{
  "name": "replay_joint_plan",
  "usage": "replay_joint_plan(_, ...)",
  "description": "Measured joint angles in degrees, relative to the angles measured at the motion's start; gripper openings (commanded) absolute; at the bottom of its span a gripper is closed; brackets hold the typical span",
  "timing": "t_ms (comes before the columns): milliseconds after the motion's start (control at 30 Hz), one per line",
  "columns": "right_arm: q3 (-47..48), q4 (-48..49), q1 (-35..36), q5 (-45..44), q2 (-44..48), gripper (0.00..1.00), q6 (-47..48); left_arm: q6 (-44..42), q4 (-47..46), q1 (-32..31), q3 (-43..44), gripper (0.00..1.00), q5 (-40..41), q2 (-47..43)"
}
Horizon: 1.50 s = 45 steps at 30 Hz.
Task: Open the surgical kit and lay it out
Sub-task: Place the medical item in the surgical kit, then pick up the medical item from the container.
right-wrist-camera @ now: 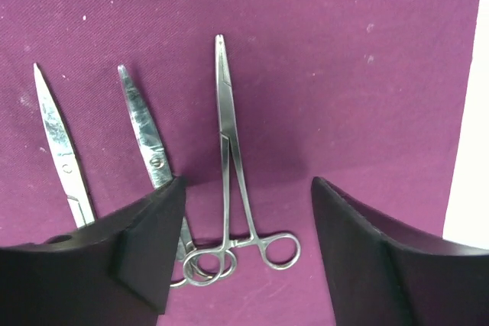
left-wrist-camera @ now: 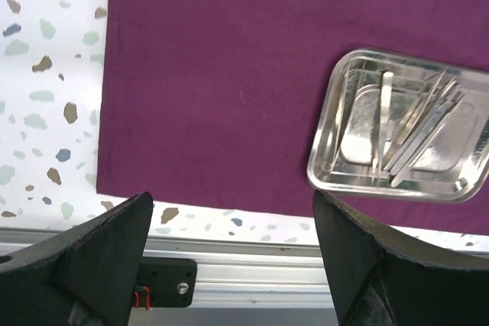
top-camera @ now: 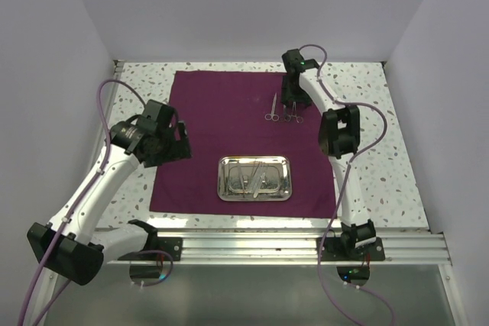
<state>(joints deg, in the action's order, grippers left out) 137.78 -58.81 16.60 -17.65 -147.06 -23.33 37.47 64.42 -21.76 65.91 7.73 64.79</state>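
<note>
The dark purple cloth (top-camera: 221, 120) lies spread flat on the table. The steel tray (top-camera: 226, 188) sits on its near middle and holds several thin silver instruments (top-camera: 252, 175). Ring-handled forceps (right-wrist-camera: 228, 150) and two pairs of scissors (right-wrist-camera: 145, 131) lie on the cloth at the far right. My right gripper (top-camera: 291, 103) is open and empty just above them, its fingers either side of the forceps' rings (right-wrist-camera: 248, 192). My left gripper (top-camera: 177, 143) is open and empty above the cloth's near left part (left-wrist-camera: 231, 204). The tray (left-wrist-camera: 317, 169) and tweezers (left-wrist-camera: 416, 131) show at the right of the left wrist view.
Speckled white tabletop (top-camera: 382, 166) surrounds the cloth. An aluminium rail (top-camera: 252, 246) runs along the near edge and also shows in the left wrist view (left-wrist-camera: 252, 280). White walls close in the left, right and far sides.
</note>
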Motion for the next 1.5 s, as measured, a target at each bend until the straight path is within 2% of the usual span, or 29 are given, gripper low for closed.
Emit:
replay_joint_plan(133,-0.68,0.46,-0.5,1.38,0.26,0.77,-0.42,-0.11,-0.57,0.0,3.65,0.89,-0.02,2.16)
replay_joint_plan(300,-11.08,2.97,-0.42,3.85,6.78,0.77,-2.08,-1.07,-1.77,0.0,4.39,0.95,-0.09,2.99)
replay_joint_plan(467,-23.93,4.68,-0.2,6.82,21.07,0.79,-3.69,-1.99,-4.44,-0.02,4.39,0.99,-1.22,3.02)
replay_joint_plan(600,-32.79,5.9,0.5,8.39,36.09,0.78,-4.22,-3.65,-7.02,-0.79,4.39,0.94,-3.1,3.69)
replay_joint_plan(667,-35.87,5.81,1.29,8.35,41.79,0.78,-4.26,-4.17,-7.34,-2.45,4.39,0.94,-3.21,4.74)
replay_joint_plan(867,-58.42,7.32,3.89,11.15,60.26,0.81,-4.39,-4.09,-12.28,-12.11,-1.38,0.93,-4.68,6.32)
replay_joint_plan(1000,-69.46,6.62,4.63,12.92,69.81,0.8,-4.81,-2.84,-15.23,-18.69,-3.96,0.91,-4.85,12.13)
replay_joint_plan(1167,-72.87,5.75,5.44,13.88,75.36,0.8,-4.85,0.79,-20.02,-24.72,-3.85,0.86,-3.02,21.66)
replay_joint_plan(1500,-73.61,4.07,5.46,13.7,79.49,0.8,-3.54,5.01,-23.8,-26.69,4.42,0.77,1.03,36.28)
